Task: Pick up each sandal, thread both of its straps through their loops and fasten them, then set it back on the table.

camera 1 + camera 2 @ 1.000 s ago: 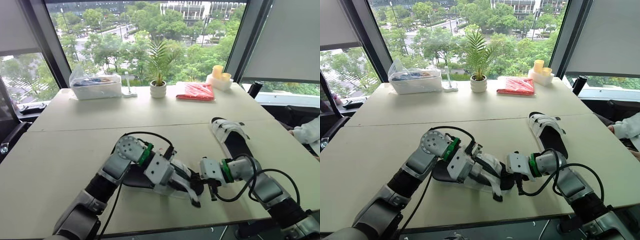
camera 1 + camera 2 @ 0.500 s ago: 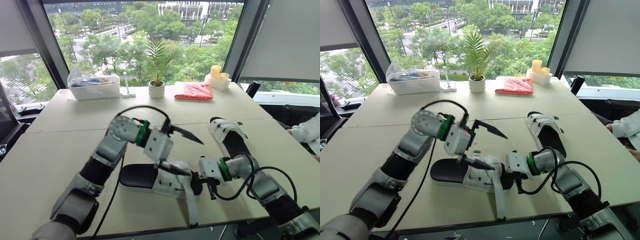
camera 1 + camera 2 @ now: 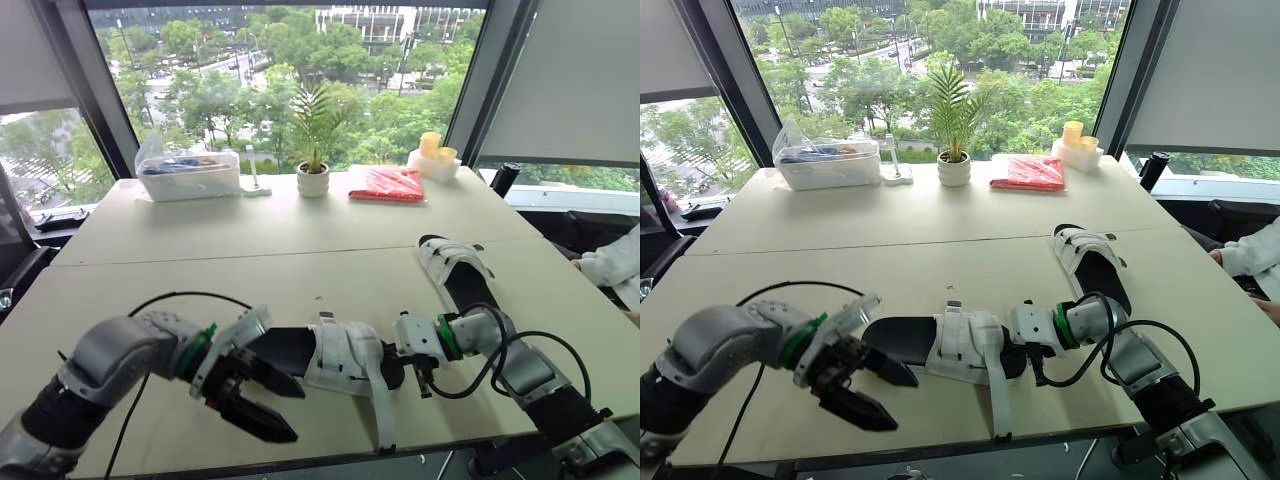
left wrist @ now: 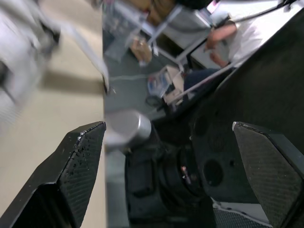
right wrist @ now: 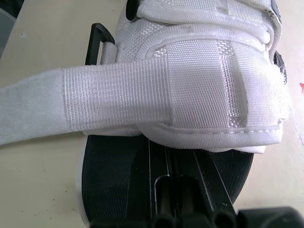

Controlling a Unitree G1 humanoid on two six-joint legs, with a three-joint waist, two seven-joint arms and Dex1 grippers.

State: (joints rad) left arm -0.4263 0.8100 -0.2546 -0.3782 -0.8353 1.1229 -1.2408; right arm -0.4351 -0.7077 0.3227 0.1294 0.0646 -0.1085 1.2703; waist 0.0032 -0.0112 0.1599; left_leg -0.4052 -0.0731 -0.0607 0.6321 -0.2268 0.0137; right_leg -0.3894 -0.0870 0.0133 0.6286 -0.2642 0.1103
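1. The near sandal (image 3: 340, 355) lies flat on the desk (image 3: 200, 240), close to the front edge.
2. One white strap (image 3: 380, 410) trails loose from the near sandal toward that edge.
3. The right pincer (image 3: 398, 366) rests shut on the sole at the near sandal's right end.
4. The left pincer (image 3: 275, 405) hangs just beside the near sandal's bare black left end, fingers apart and holding nothing.
5. The second sandal (image 3: 460, 270) lies beyond the near sandal, to its right, on the desk.
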